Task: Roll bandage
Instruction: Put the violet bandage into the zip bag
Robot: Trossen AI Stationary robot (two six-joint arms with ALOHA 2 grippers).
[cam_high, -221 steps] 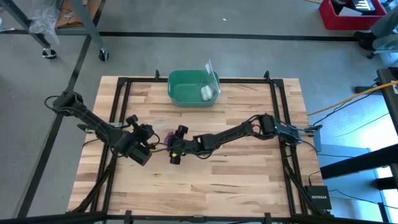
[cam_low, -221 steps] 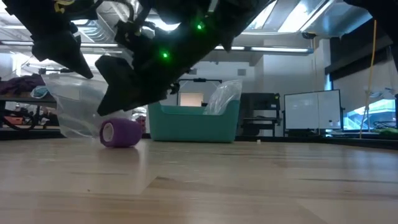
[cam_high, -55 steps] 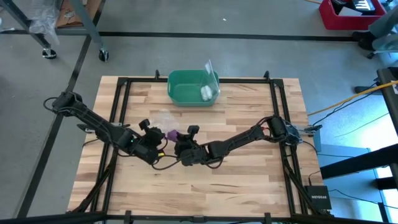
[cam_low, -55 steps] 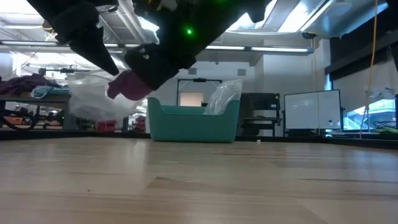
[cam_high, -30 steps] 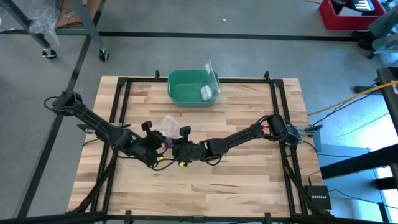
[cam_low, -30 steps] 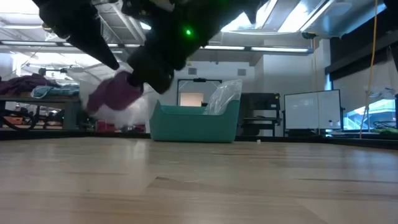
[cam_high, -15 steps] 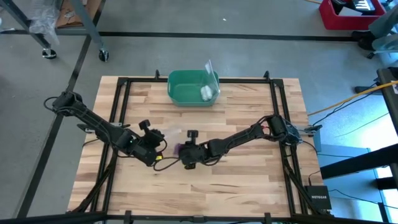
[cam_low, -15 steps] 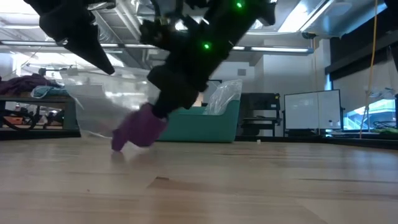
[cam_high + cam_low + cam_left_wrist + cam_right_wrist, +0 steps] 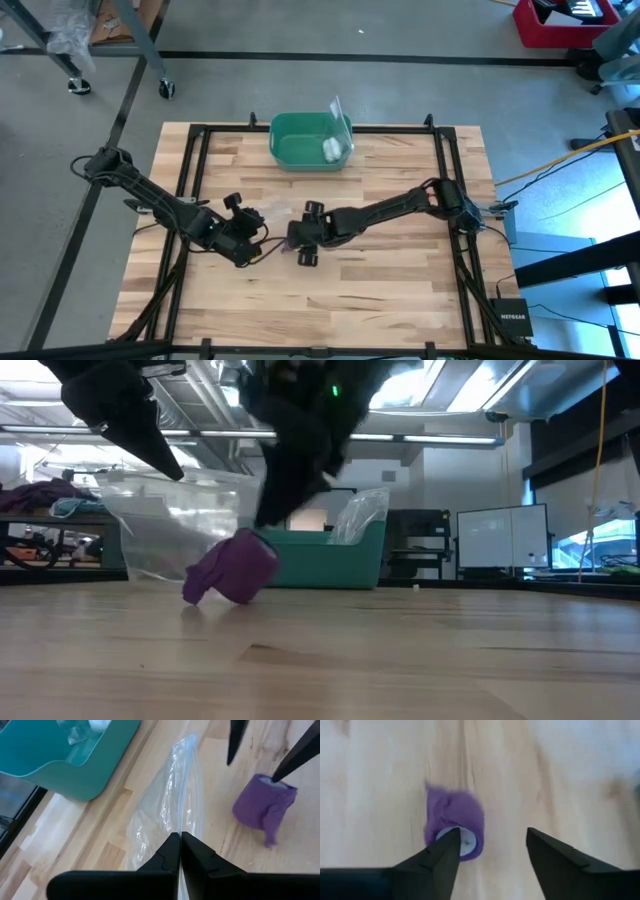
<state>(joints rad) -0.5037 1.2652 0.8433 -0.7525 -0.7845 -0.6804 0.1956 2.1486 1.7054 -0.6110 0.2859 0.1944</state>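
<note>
The purple bandage roll (image 9: 235,567) stands tilted with its lower edge on the table and a loose tail at its left. It also shows in the left wrist view (image 9: 260,807) and in the right wrist view (image 9: 455,817), white core end up. My right gripper (image 9: 490,855) is open right above it, one fingertip (image 9: 277,776) at the roll's upper end. My left gripper (image 9: 180,839) is shut on a clear plastic bag (image 9: 170,530) to the roll's left, above the table. My left gripper pinches the clear bag's upper edge (image 9: 181,831) between its two fingers. The bag hangs below the fingers and its lower part lies on the table. My right gripper's fingers point down over the roll; whether the one fingertip touches the roll's upper end (image 9: 457,839), I cannot tell.
A green bin (image 9: 275,140) with a small white roll (image 9: 331,150) and a bit of clear plastic stands at the table's far edge, behind the bandage. Black frame rails (image 9: 445,200) run along the table's sides. Bare wood lies toward the near edge.
My right gripper has carried the bandage roll from beside my left gripper down and toward the table's right, set its lower edge on the wood and let go. The roll, lifted a second ago, now stands tilted on the table. The gripper has risen a little.
</note>
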